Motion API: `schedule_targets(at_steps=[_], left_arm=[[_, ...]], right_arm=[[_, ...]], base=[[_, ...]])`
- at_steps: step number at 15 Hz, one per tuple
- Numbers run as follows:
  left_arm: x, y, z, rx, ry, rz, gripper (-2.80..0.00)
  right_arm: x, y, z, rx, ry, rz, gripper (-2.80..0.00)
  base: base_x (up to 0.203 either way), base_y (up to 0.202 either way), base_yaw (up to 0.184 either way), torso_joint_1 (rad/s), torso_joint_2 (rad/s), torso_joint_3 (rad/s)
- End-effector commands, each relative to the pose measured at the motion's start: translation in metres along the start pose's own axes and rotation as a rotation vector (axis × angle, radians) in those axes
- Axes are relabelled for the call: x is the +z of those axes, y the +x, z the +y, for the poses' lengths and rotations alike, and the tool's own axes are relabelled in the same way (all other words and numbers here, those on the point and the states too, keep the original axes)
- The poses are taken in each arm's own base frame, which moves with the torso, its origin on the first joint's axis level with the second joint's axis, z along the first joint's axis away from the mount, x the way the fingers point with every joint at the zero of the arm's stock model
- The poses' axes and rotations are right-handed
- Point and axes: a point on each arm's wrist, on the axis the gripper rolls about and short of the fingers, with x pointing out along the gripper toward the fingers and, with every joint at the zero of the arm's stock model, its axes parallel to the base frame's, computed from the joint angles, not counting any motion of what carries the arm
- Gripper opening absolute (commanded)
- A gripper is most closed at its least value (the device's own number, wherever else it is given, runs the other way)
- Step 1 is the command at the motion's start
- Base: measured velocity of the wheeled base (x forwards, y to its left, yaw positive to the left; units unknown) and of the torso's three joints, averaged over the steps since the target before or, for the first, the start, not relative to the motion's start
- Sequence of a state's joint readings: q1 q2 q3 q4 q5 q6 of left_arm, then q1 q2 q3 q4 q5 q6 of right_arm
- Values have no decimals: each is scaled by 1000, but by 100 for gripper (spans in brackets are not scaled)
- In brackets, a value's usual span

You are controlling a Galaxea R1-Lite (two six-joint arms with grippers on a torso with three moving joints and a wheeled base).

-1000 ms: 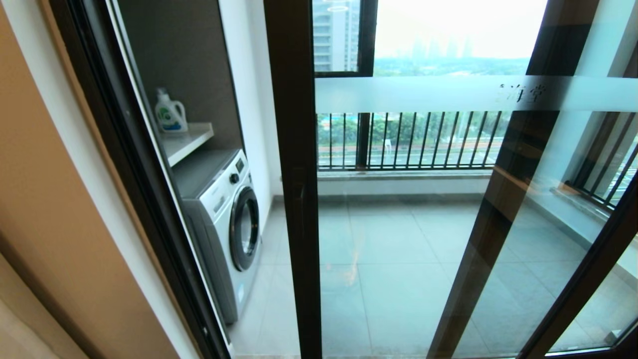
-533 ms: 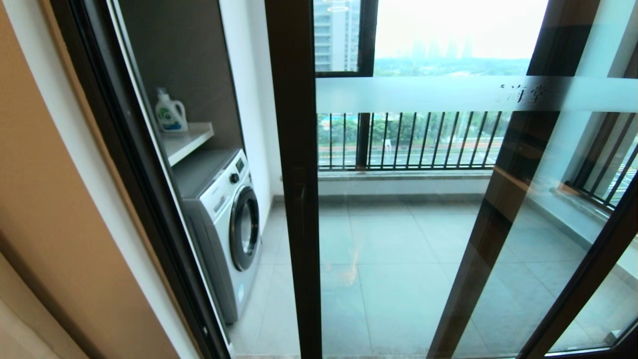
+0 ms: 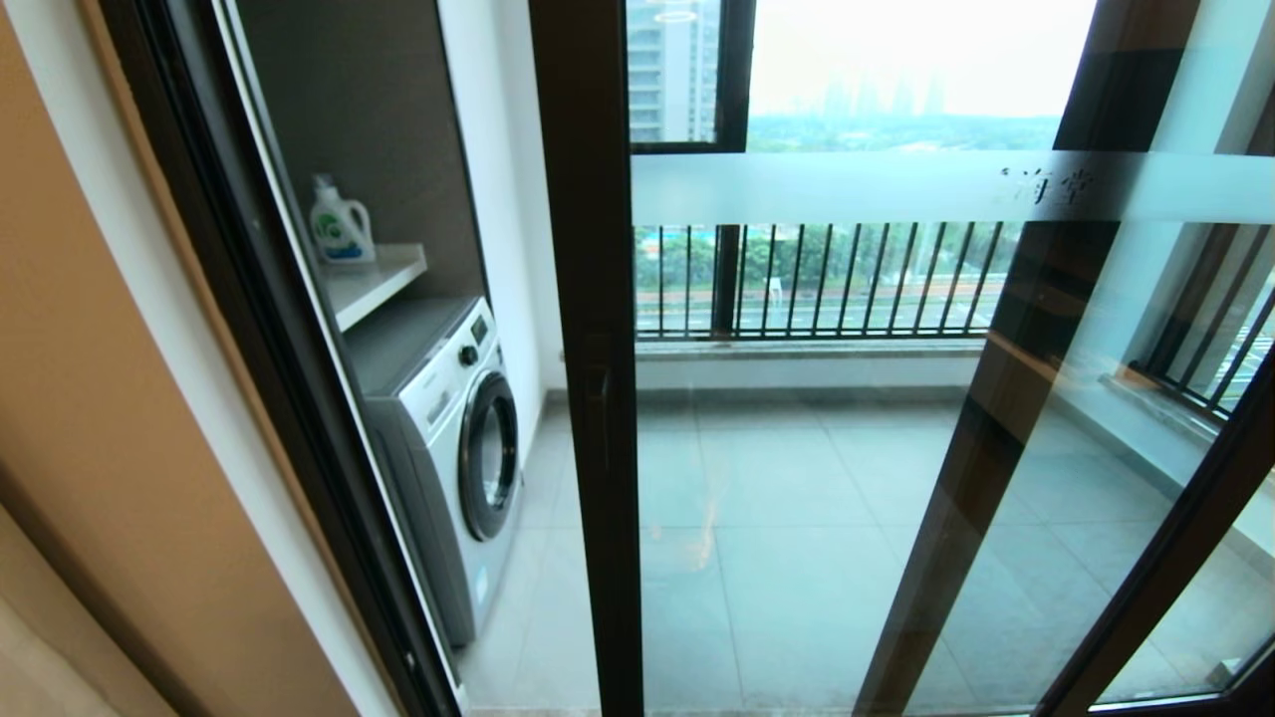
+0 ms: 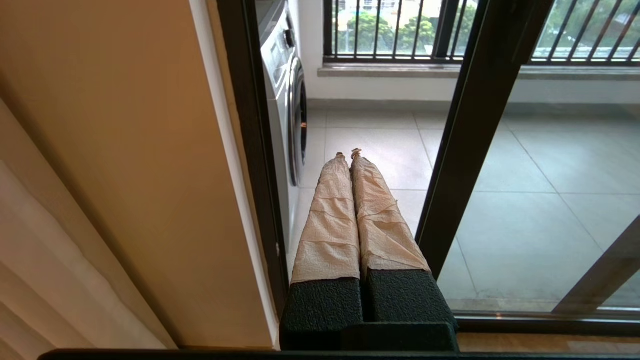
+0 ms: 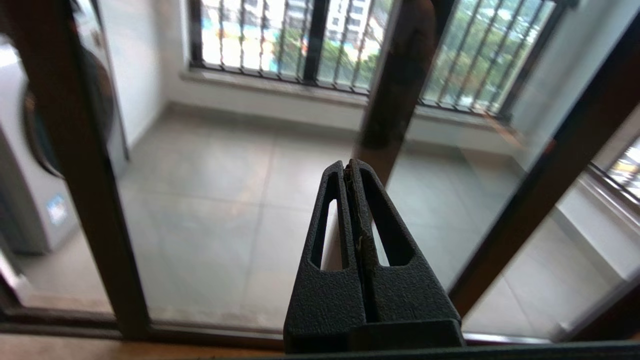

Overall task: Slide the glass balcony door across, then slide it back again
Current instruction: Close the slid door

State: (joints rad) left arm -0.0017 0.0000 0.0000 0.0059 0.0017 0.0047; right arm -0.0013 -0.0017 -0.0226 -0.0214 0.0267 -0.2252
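Standing nearest in the left wrist view, the left gripper [image 4: 348, 152] has two long fingers wrapped in creased beige tape above black textured bases, pressed together along their length and holding nothing; it hangs in the open gap between the wall-side door jamb [image 4: 252, 150] and the door's dark stile, touching neither. The right wrist view gives the right gripper [image 5: 347, 167]: black, grainy, wedge-shaped, each finger pierced by a long slot, the two closed flat against each other, empty, facing the glass from the room side. Neither gripper appears in the head view.

The glass balcony door [image 3: 588, 398] stands just beyond them: clear pane in a dark brown metal frame, its left stile upright near the middle of the head view, leaving an opening on its left. A frosted band [image 3: 847, 187] crosses the pane, carrying two Chinese characters toward the right; only the head view shows this band. A second brown upright leans across the right of the glass, frame or reflection I cannot tell.

Through the opening: a white front-loading washing machine [image 3: 453, 448] with round dark porthole, set in a recess under a white shelf [image 3: 374, 279] bearing one white detergent bottle [image 3: 341, 227] with a green-and-blue label. Grey square floor tiles [image 3: 777, 558] follow, then the black railing bars [image 3: 817, 279].
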Motion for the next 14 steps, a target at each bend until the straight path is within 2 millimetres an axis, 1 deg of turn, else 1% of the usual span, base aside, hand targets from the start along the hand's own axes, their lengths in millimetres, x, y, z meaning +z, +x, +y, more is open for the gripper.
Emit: schedule_targets(at_steps=[1, 2, 3, 10, 12, 14], left_arm=[[0, 0, 0, 0, 0, 3, -280], [0, 0, 0, 0, 0, 3, -280], [0, 0, 0, 0, 0, 3, -280], [0, 0, 0, 0, 1, 3, -280], [0, 0, 0, 0, 48, 0, -280], [1, 0, 0, 0, 29, -9, -280]], right_arm=[[-10, 2, 3, 34, 94, 44, -280], [-9, 1, 2, 26, 156, 71, -280], [-9, 1, 2, 22, 165, 74, -280], [-9, 1, 2, 20, 177, 70, -280], [-9, 1, 2, 20, 177, 70, -280], [-9, 1, 2, 20, 177, 70, -280]], base=[[0, 0, 0, 0, 0, 0], [0, 0, 0, 0, 0, 0], [0, 0, 0, 0, 0, 0], [0, 0, 0, 0, 0, 0], [0, 0, 0, 0, 0, 0], [0, 0, 0, 0, 0, 0]])
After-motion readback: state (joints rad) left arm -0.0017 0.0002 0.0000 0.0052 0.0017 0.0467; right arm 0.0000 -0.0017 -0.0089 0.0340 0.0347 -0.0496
